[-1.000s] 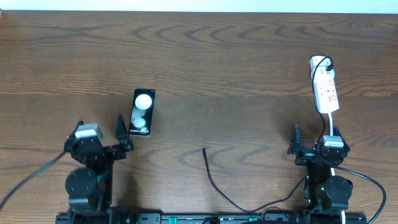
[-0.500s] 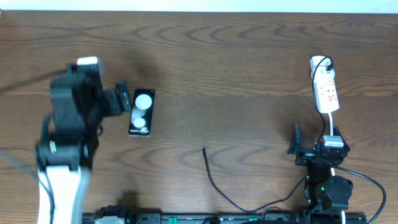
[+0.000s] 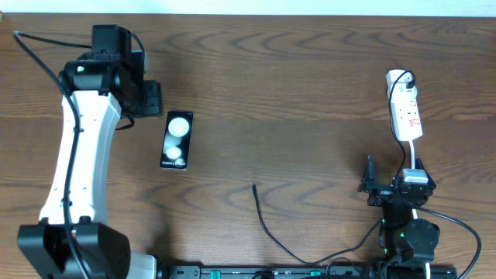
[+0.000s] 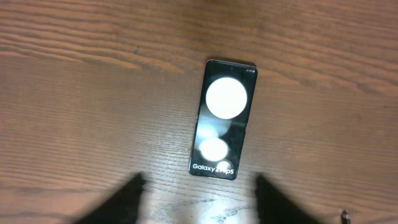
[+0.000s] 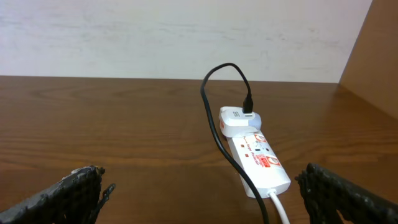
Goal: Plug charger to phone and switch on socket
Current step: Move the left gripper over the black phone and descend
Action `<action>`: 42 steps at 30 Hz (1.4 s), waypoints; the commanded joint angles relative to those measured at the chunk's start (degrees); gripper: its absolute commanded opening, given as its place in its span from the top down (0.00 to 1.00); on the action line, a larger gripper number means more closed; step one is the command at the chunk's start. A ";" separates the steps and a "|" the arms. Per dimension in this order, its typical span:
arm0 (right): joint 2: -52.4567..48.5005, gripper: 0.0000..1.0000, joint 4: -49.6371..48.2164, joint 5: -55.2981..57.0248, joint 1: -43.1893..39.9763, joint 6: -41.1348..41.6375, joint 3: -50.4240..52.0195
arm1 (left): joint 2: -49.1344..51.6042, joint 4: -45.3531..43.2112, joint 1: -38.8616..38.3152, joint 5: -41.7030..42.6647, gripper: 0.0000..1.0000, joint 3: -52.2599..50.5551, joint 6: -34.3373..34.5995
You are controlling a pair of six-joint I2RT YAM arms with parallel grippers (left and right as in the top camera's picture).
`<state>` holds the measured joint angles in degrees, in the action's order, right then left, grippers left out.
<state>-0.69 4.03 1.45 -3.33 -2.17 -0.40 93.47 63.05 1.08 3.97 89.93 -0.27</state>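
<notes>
The phone, a black slab with two white circles, lies flat at left centre. My left gripper hangs just beyond its far left corner. In the left wrist view the phone lies ahead with its lettered end nearest. The blurred left gripper is open, with only bare wood between its fingers. The charger ends in a free plug tip at mid-table. The white socket lies at far right. My right gripper rests open in front of the socket, where the charger enters a white plug.
The right arm's base and thick black cables crowd the front right edge. The left arm's white link stretches from the front left corner toward the back. A pale wall rises behind the table's far edge.
The left arm swung up from its rest near the front edge to the back left and now looks down at the phone. Its jaws stand closer together. The right arm stayed still.
</notes>
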 commanded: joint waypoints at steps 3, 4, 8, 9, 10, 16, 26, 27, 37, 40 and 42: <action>0.31 0.01 0.24 -0.15 -0.33 -0.46 0.09 | 0.87 0.55 0.17 0.17 0.02 0.79 -0.55; 0.31 0.01 0.24 -0.15 -0.33 -0.46 0.09 | 0.87 0.70 0.17 0.17 0.02 0.79 -0.55; 0.31 0.01 0.24 -0.15 -0.33 -0.46 0.09 | 0.87 1.05 0.07 0.17 0.02 -0.02 -0.55; 0.31 0.01 0.24 -0.15 -0.33 -0.46 0.09 | 0.90 1.07 0.07 0.17 0.02 -0.39 -0.55; 0.31 0.01 0.24 -0.15 -0.33 -0.46 0.09 | 0.90 1.11 0.07 0.15 0.02 -0.87 -0.57; 0.31 0.01 0.24 -0.15 -0.33 -0.46 0.09 | 0.90 0.90 -0.59 0.15 0.02 -3.26 -0.57; 0.31 0.01 0.24 -0.15 -0.33 -0.46 0.09 | 1.92 -2.54 -4.83 -0.11 0.02 -5.60 -0.42; 0.31 0.01 0.24 -0.15 -0.33 -0.46 0.09 | 2.45 -2.71 -4.81 -0.35 0.02 -5.60 0.35; 0.31 0.01 0.24 -0.15 -0.33 -0.46 0.09 | 11.72 -4.35 -4.70 -0.28 0.02 -5.60 1.42; 0.31 0.01 0.24 -0.15 -0.33 -0.46 0.09 | 13.53 -5.46 -4.70 -0.31 0.02 -5.60 1.40; 0.31 0.01 0.24 -0.15 -0.33 -0.46 0.09 | 14.23 -6.25 -4.70 -0.33 0.02 -5.60 1.40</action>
<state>-0.69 4.03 1.45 -3.33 -2.17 -0.40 107.15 57.23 -3.86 3.97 84.66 0.21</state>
